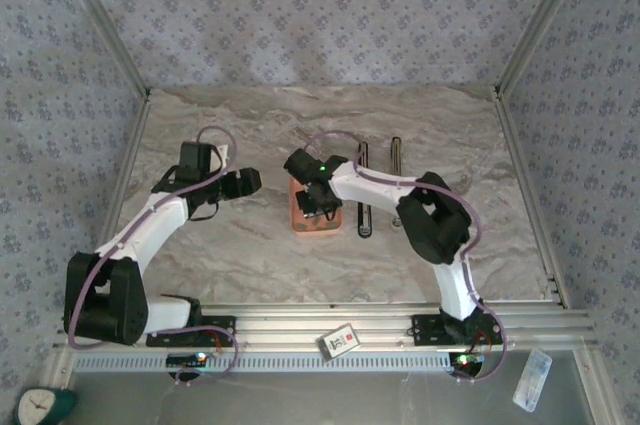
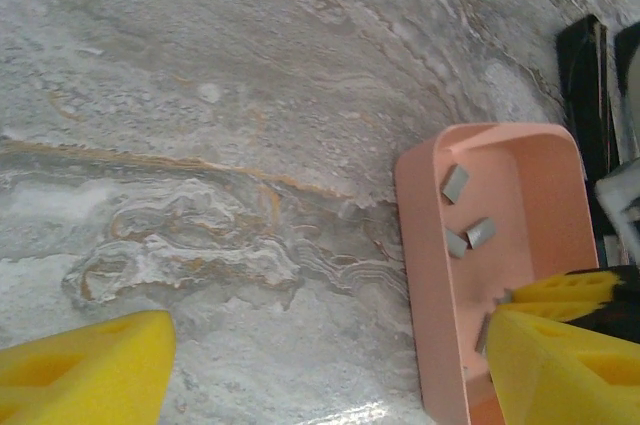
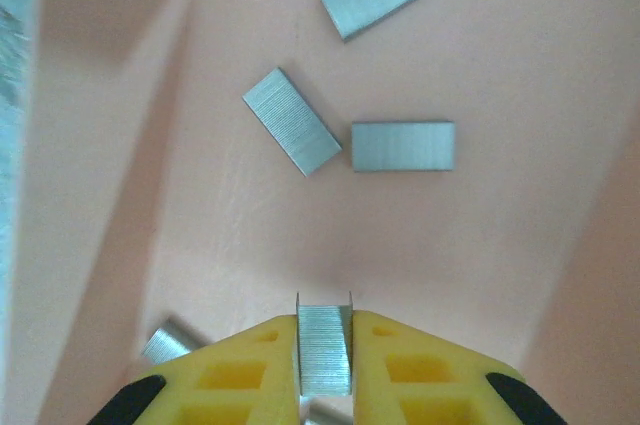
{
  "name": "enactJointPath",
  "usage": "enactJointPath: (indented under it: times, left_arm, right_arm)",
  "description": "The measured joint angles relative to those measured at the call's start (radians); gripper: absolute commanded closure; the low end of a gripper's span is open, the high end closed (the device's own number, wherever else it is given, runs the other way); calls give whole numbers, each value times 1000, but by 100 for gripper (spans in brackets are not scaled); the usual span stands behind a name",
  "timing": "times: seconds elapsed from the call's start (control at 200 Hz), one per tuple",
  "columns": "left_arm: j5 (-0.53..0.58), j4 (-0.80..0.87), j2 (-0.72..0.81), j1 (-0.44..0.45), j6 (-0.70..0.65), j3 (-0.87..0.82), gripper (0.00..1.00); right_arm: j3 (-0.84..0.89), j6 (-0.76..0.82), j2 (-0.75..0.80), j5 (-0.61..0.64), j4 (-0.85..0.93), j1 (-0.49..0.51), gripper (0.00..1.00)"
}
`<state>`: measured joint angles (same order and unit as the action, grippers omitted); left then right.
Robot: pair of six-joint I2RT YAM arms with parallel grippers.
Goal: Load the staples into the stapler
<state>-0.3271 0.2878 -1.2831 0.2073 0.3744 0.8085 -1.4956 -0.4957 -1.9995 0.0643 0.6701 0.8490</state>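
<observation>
A salmon-orange tray lies mid-table with several short grey staple strips loose on its floor. My right gripper reaches down into the tray and is shut on one staple strip, pinched upright between the yellow fingertips. From above, that gripper covers the tray's middle. The black stapler lies open, just right of the tray, as two long bars. My left gripper hovers open over bare marble left of the tray, its yellow fingers wide apart and holding nothing.
More loose strips show in the tray's far half. The second black bar lies farther right. An aluminium rail with a small card runs along the near edge. Metal frame posts and patterned walls close in the table.
</observation>
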Motion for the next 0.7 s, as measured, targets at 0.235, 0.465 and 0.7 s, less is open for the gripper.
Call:
enactJointPath:
  times: [0.235,0.465,0.7]
  left_arm:
    - [71,46,34,129,-119,77,19]
    - [34,1,25,222,-269,135,19]
    - [-20,-92,-2,284,-348,61,19]
  right_arm:
    - [209,-56,298,32,-47,-7,81]
    - [475,-154,584,56,-3,-7,80]
    - [720,-276,778,26,79,-27,79]
